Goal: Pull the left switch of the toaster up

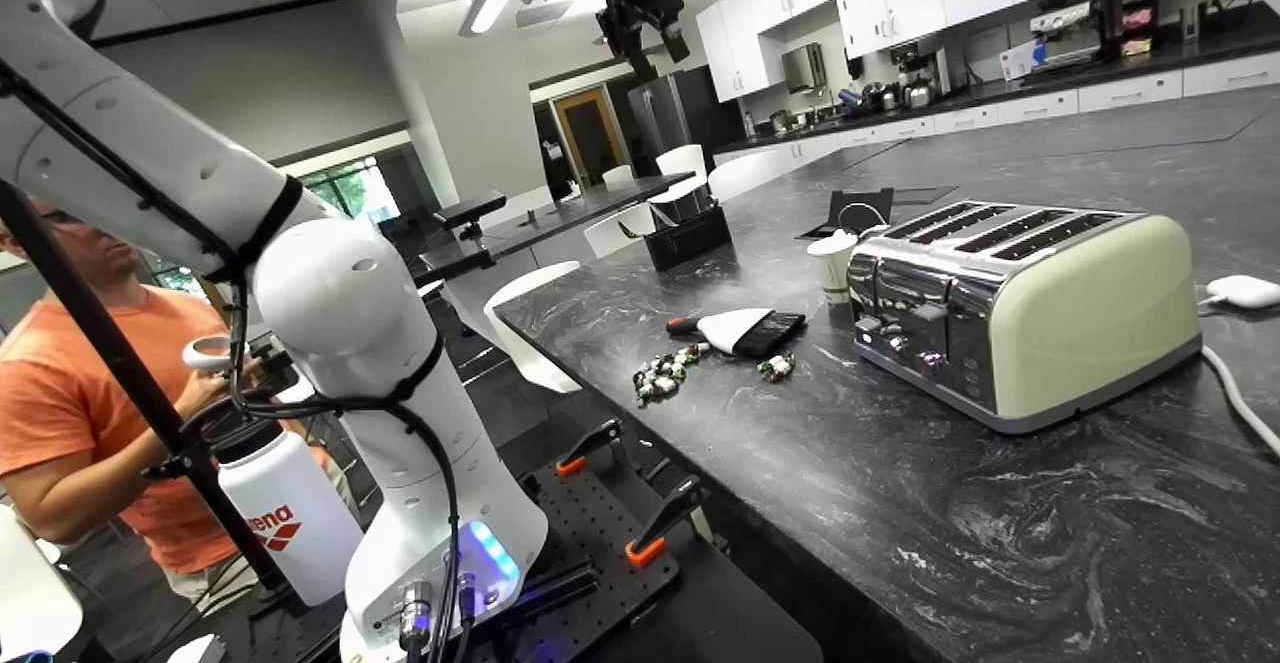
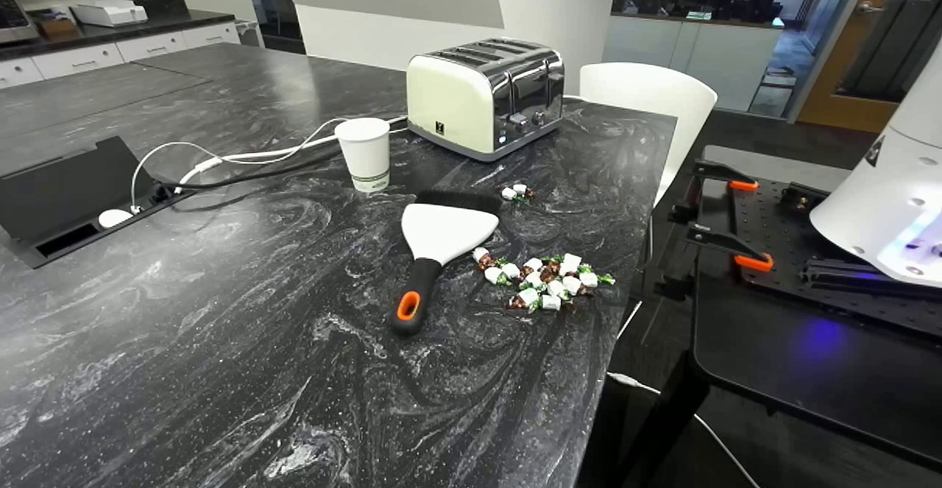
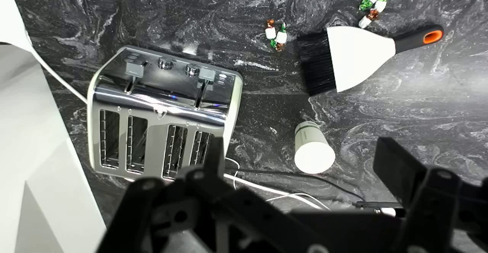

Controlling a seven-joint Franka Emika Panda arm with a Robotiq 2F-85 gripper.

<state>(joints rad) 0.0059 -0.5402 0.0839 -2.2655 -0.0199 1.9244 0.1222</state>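
- Upright on the dark worktop (image 2: 294, 370) in all three views: toaster (image 2: 452, 98) with pale green ends.
- In its top, four long slots (image 3: 138, 142) lined with wire guards (image 3: 130, 142), too dark deep down to make out.
- On the front, nearer the paper cup (image 2: 366, 157): left switch (image 3: 207, 74), low in its track, with the right switch (image 3: 134, 70) set higher.
- Near the toaster but apart from it, upright: that same cup, uncovered. Washed out to plain white inside in the wrist view; cannot tell the contents.
- Sunk into the worktop, with lid raised: box (image 2: 81, 179), dark inside, with a round white plug (image 2: 115, 218) at its opening and white cords (image 2: 235, 158) trailing off behind cup and toaster.
- Loose on the worktop: wrapped sweets (image 2: 544, 282), heaped beside the brush (image 2: 449, 230), with a few more near its bristles; partly cut off in the wrist view.
- Next to the arm (image 1: 330, 288) in an exterior view: white bottle (image 1: 290, 513) with black lid, contents hidden.
- Partly behind the arm: person (image 1: 110, 373) in orange, face mostly covered, with a white held thing (image 1: 207, 353) hard to make out.
- Spread wide, dark and blurred low in the wrist view, covering a corner of the toaster: fingers (image 3: 398, 165). High above the worktop in an exterior view, with arm cut off by the top edge.
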